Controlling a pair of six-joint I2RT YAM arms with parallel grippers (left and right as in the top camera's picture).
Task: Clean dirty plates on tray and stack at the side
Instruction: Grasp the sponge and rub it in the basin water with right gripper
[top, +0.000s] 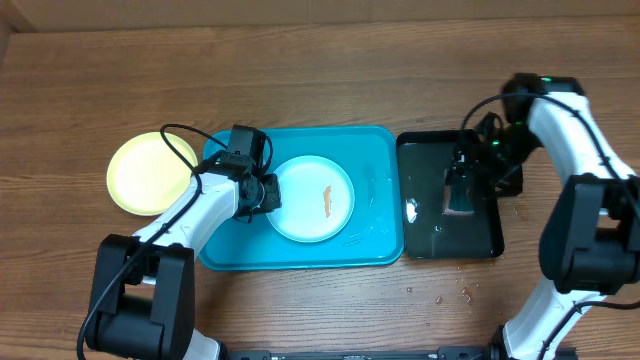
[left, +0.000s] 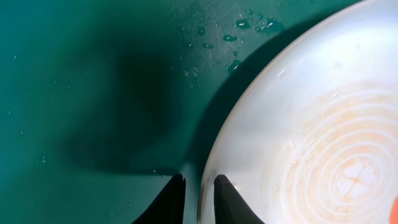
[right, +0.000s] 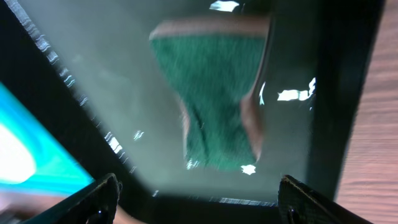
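A white plate (top: 312, 198) with an orange-red smear lies in the turquoise tray (top: 375, 150). My left gripper (top: 268, 193) is at the plate's left rim. In the left wrist view its fingers (left: 199, 186) are slightly open across the rim of the white plate (left: 298, 124), one finger over the plate and one over the tray floor (left: 93, 93). A pale yellow-green plate (top: 150, 172) lies on the table left of the tray. The light blue plate is out of view. My right gripper (top: 465, 175) (right: 199, 193) is open above a green sponge (right: 217, 93).
A glossy black tray (top: 480, 245) stands right of the turquoise tray and holds the sponge (top: 460, 198). Water drops (top: 450, 290) lie on the wood in front of it. The turquoise tray floor is wet with droplets (left: 242, 31).
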